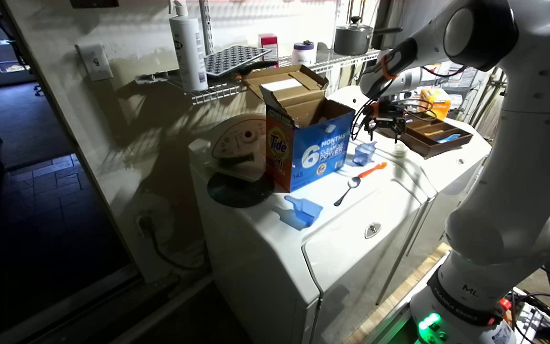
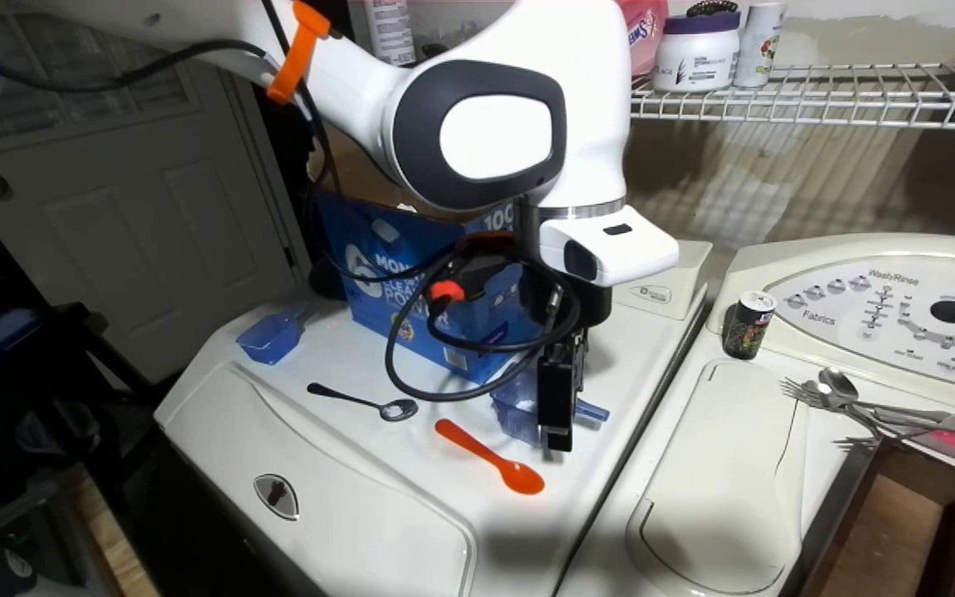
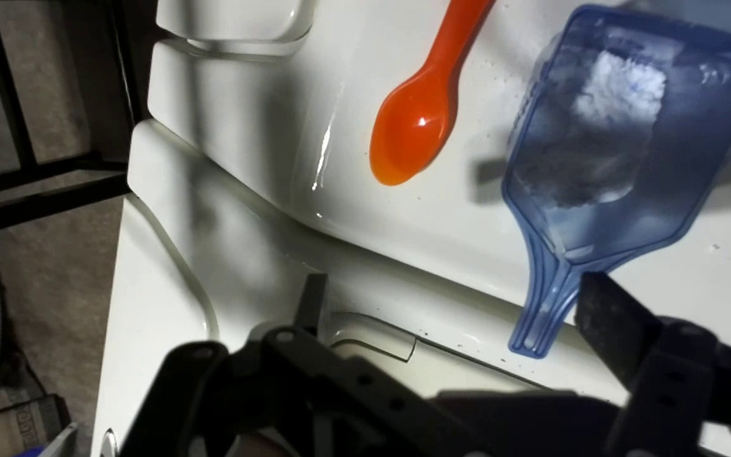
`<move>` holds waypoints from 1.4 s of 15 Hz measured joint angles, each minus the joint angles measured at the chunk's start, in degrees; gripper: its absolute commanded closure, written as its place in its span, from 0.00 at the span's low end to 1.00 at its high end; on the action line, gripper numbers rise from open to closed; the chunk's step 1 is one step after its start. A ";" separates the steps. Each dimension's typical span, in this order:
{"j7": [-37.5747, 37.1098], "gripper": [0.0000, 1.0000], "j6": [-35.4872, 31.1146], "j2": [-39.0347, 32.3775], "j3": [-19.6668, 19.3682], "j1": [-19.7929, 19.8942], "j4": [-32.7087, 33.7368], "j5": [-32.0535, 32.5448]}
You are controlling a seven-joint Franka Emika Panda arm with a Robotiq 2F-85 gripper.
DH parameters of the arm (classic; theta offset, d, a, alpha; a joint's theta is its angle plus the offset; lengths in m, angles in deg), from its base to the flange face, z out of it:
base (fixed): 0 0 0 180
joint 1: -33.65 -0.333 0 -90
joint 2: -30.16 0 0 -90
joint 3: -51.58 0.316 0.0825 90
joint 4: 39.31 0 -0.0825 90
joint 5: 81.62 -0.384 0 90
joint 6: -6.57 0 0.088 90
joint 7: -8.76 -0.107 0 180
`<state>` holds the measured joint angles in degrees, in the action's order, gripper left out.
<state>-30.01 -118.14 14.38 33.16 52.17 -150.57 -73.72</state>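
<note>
Blue scoop (image 3: 683,158), bearing white powder (image 3: 625,89), on the white machine (image 2: 370,497), ahead of the gripper (image 3: 454,285) and toward the finger at the right of the wrist view. Its handle (image 3: 546,311) appears in the gap between the fingertips, nearer that finger; whether they touch cannot be told. Long axis: from the handle's end forward and outward to the bowl, slanted across the line joining the fingers. The gripper, on the sole arm, has its jaws wide apart and nothing in its grasp. The orange spoon (image 3: 432,82) lies forward of the fingertips, apart from the scoop. The detergent box (image 1: 322,153) stands near the gripper, on the bowl side; the metal spoon (image 2: 395,410) lies farther from the gripper, beyond the orange one.
</note>
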 measured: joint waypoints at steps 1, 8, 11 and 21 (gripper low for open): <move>-0.78 0.00 -0.55 -0.28 -0.21 0.00 0.02 -0.38; -3.81 0.12 -4.24 -2.16 -0.32 -0.06 0.22 -5.61; -4.41 0.31 -5.29 -2.97 -0.32 -0.08 0.55 -6.57; -4.52 0.61 -6.02 -3.71 -0.32 -0.50 0.82 -7.80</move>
<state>-34.53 -124.16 10.67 32.84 51.67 -149.75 -81.52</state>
